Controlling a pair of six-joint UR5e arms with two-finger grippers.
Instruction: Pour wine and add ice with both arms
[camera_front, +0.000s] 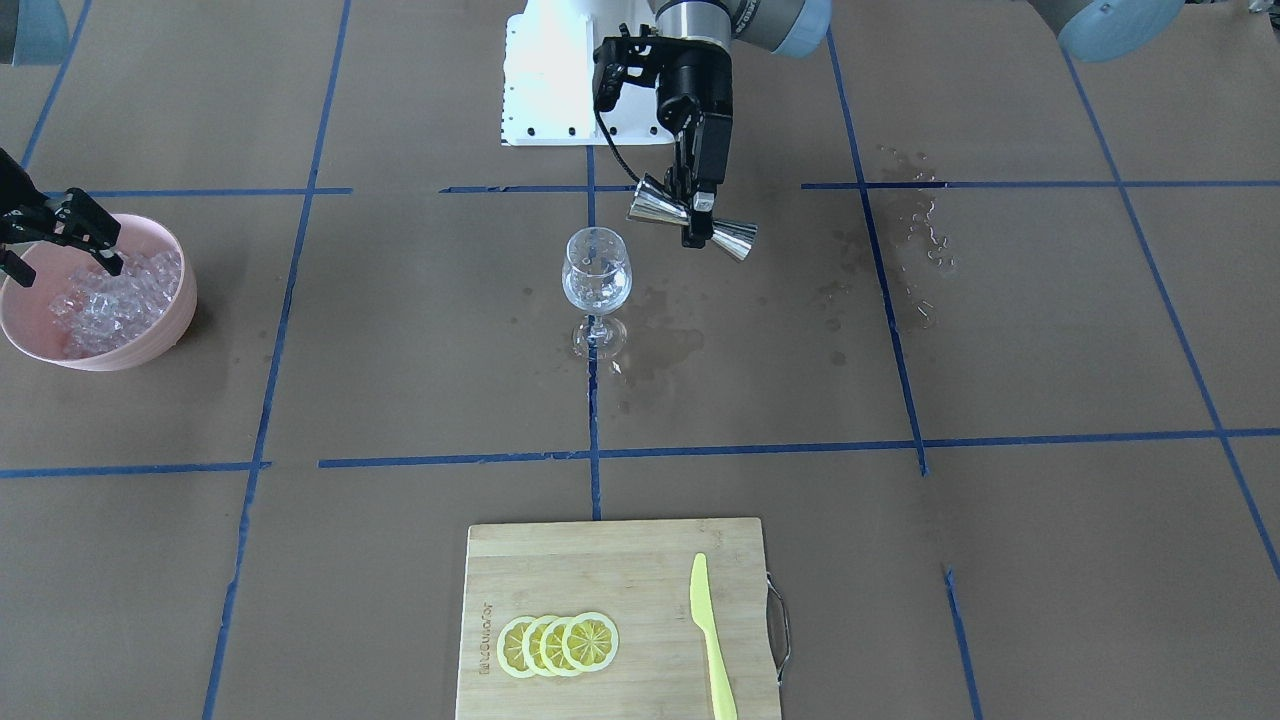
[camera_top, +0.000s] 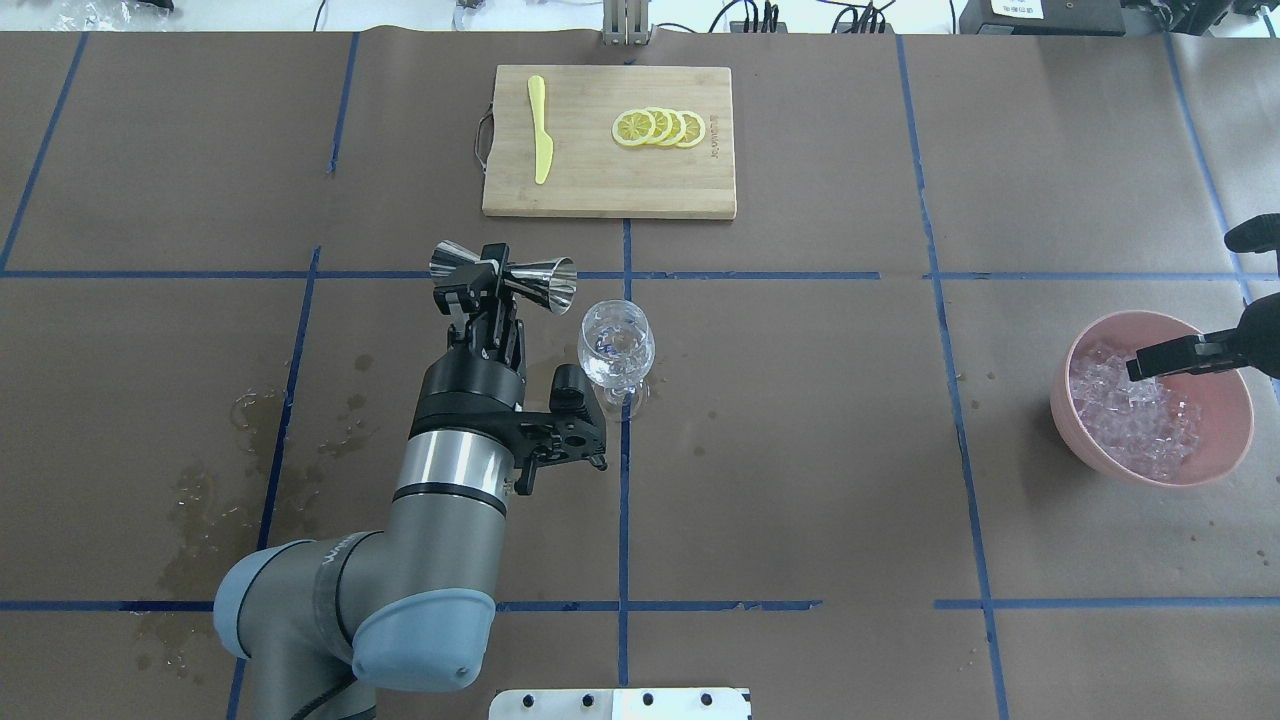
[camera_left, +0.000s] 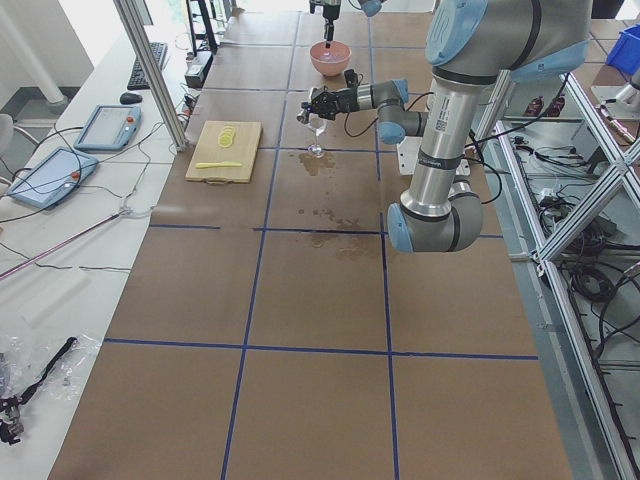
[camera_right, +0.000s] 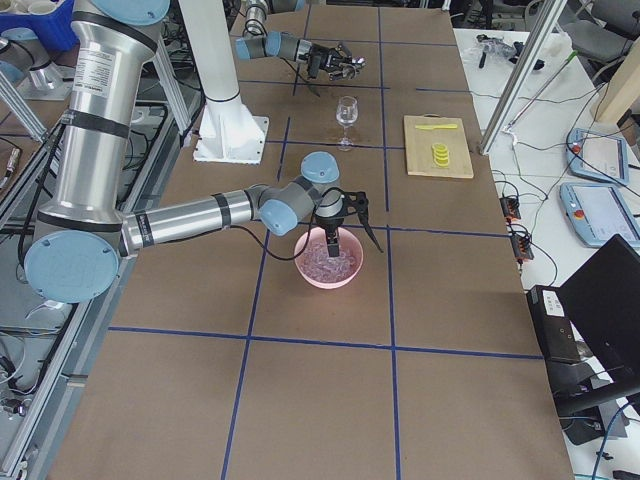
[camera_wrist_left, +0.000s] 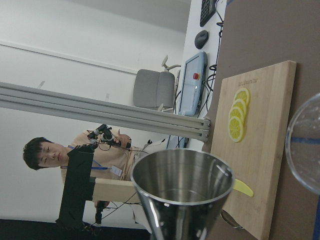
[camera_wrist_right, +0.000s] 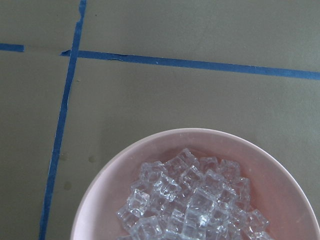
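Observation:
My left gripper (camera_front: 697, 215) is shut on the waist of a steel jigger (camera_front: 735, 241), held on its side above the table. The jigger's wide mouth (camera_top: 552, 281) faces the rim of a stemmed wine glass (camera_front: 597, 275) that stands upright just beside it. Clear drops glisten on the glass; I cannot make out a level of wine. At the far side, my right gripper (camera_front: 62, 262) hangs open just over a pink bowl (camera_front: 172, 328) heaped with ice (camera_front: 110, 295). The right wrist view looks straight down on the ice (camera_wrist_right: 195, 200), and no fingers show there.
A bamboo cutting board (camera_front: 600, 570) at the operators' edge carries overlapping lemon slices (camera_front: 558, 643) and a yellow plastic knife (camera_front: 712, 640). Wet patches mark the brown paper beside the glass foot (camera_front: 660, 345) and further out (camera_front: 925, 240). The white pedestal (camera_front: 550, 80) stands behind the glass.

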